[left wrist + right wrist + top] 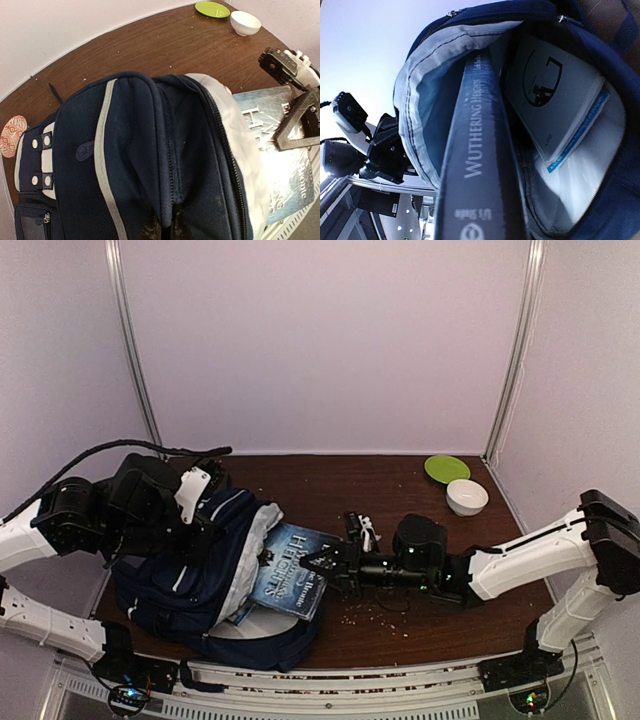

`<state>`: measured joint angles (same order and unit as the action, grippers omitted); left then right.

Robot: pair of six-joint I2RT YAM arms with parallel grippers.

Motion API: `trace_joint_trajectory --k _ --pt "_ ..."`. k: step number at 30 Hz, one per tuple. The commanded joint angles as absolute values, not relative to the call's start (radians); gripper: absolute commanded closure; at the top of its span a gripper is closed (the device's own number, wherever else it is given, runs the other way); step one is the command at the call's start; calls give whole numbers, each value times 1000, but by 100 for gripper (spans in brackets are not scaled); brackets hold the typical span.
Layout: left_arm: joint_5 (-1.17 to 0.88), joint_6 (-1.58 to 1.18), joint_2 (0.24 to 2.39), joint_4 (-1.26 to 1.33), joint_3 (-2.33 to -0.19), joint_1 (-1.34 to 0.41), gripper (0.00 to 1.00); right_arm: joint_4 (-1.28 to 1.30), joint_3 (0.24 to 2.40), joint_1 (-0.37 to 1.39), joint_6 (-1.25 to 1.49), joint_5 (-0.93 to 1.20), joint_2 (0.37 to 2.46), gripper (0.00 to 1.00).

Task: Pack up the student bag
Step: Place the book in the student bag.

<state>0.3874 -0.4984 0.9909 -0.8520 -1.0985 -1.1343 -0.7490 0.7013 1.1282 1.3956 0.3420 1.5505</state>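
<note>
Packing stands midway: 1 white booklet [555, 100] lies inside the student bag [190, 580], its mouth fabric pinched by the left gripper [167, 226], while the right gripper [322, 562] clamps the book [290, 575], half-entered just ahead of its jaws.

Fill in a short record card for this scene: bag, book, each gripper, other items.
student bag: navy, lying open, grey lining showing
book: Wuthering Heights, one end inside the bag's mouth
left gripper: shut on the bag's top edge
right gripper: shut on the book
inside bag: white booklet
far right corner: green plate, white bowl
</note>
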Motion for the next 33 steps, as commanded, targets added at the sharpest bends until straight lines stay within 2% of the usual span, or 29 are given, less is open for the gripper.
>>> trace_joint_trajectory --k 1,16,17,18,22,24,27,29,33 --pt "332 -475 916 -515 -1111 -1140 100 -965 827 1152 1459 332 1633 100" --pt "270 -485 804 -434 -1064 -1140 100 -827 1228 1168 1504 195 2062 100" --pt "272 -486 798 -434 -1059 -1140 100 -813 1264 1169 1506 213 2090 97" --pt "275 -487 792 -433 -1053 -1140 100 -787 1300 1171 1503 236 2112 89" --pt "299 -493 761 -429 -1025 -1140 100 -617 1424 1187 1443 371 2159 46" --pt "312 -491 750 -421 -1013 -1140 100 -493 1444 1196 1366 395 2134 33" --pt "329 -483 740 -420 -1012 -1140 100 -375 1385 1202 1280 357 2053 8" --pt "341 -478 732 -420 -1012 -1140 100 -302 1344 1200 1226 322 1988 0" --pt "365 -471 704 -415 -1002 -1140 100 -108 1295 1201 1127 239 1866 1"
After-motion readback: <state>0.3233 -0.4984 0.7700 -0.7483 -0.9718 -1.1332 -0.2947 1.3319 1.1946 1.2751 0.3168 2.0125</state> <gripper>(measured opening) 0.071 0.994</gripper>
